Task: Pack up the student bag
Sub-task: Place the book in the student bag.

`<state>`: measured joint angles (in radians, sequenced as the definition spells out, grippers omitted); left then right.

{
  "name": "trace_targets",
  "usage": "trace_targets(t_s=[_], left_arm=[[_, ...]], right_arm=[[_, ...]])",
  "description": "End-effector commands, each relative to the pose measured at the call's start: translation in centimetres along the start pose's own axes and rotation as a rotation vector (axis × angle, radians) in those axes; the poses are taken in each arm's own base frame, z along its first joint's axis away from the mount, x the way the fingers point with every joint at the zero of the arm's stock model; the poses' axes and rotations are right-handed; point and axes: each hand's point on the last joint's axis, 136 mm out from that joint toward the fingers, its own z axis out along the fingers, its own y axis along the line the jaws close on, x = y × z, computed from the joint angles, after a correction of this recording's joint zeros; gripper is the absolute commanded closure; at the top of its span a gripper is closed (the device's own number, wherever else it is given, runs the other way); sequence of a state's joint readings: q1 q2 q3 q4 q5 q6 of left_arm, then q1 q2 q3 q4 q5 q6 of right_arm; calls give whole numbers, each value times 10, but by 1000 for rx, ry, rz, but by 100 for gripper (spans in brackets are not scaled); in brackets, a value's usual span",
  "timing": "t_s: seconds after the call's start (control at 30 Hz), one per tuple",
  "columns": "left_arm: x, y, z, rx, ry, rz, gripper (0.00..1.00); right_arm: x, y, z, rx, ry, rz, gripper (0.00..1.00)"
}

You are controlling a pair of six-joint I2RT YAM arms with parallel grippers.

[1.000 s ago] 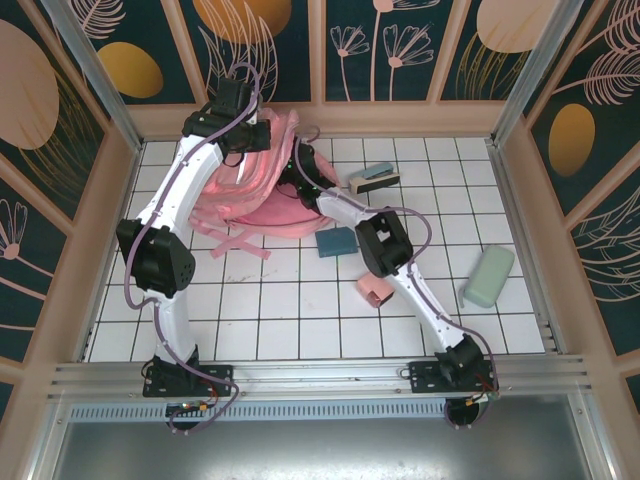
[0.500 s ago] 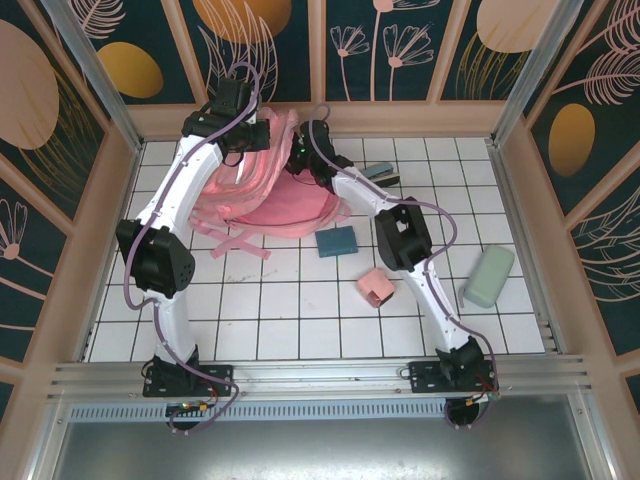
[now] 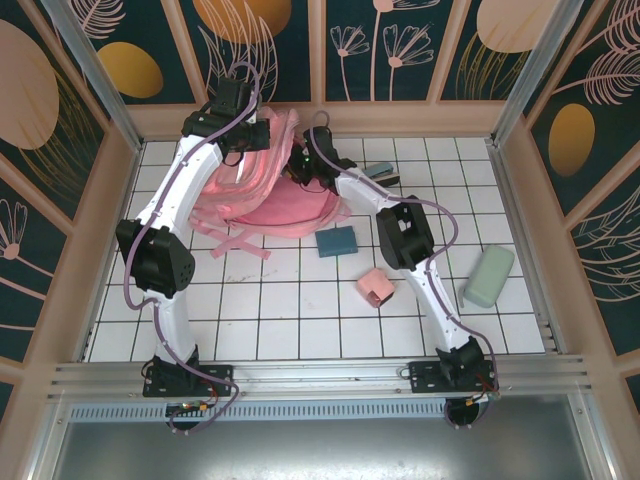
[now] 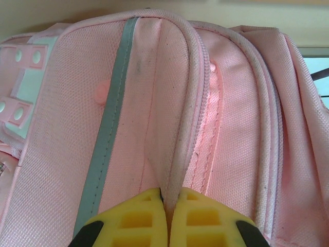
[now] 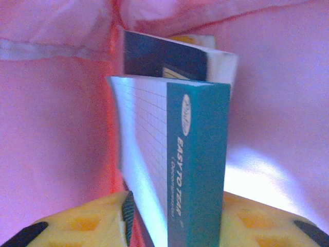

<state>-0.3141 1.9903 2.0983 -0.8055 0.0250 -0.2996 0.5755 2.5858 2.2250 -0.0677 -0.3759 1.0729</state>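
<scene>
A white square-tiled floor [image 3: 300, 310] lies between dark teal walls painted with peach leaves and golden ovals [image 3: 420, 50], framed by pale wood.

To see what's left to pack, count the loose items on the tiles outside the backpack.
4: blue pad beside the backpack, small pink box nearer than that, pale green case far right, grey-teal item partly behind the right arm. The backpack may hide more.

Overhead view bright, even and sharp, shadows faint; right wrist view glows magenta, soft-focused up close.
</scene>
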Motion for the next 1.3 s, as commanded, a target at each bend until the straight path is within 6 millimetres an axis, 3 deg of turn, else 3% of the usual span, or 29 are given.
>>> trace_targets(t_s=[0.0, 0.1, 0.17, 0.33, 0.47, 0.67, 0.77, 0.83, 0.93, 1.07, 1.27], left_arm=[[-51, -23, -35, 76, -200, 33, 100], [-51, -22, -36, 74, -200, 34, 100], [-51, -22, -37, 76, -201, 34, 100], [-49, -25, -35, 90, -192, 27, 100], [-47, -29, -34, 115, -183, 15, 100], [-46, -31, -32, 128, -177, 4, 100], [-46, -28, -31, 114, -179, 6, 100], [-47, -26, -30, 100, -182, 10, 100], [-48, -25, -29, 92, -186, 13, 100], [-50, -21, -27, 68, -190, 17, 100], [-49, -18, -23, 56, -186, 16, 100]], right_arm=[[-5, 10, -15, -10, 7, -20, 64], [-3, 5, -16, 8, 14, -29, 80], [-1, 3, -16, -2, 19, -32, 100], [3, 14, -7, -89, 38, -12, 100], [7, 20, 12, -140, 63, 8, 100], [17, 12, 40, -172, 108, 49, 100], [17, 16, 34, -167, 113, 22, 69], [12, 30, 20, -174, 95, -24, 57], [4, 48, 0, -186, 75, -67, 49], [-3, 65, -25, -166, 70, -115, 46], [8, 57, -49, -67, 123, -144, 45]])
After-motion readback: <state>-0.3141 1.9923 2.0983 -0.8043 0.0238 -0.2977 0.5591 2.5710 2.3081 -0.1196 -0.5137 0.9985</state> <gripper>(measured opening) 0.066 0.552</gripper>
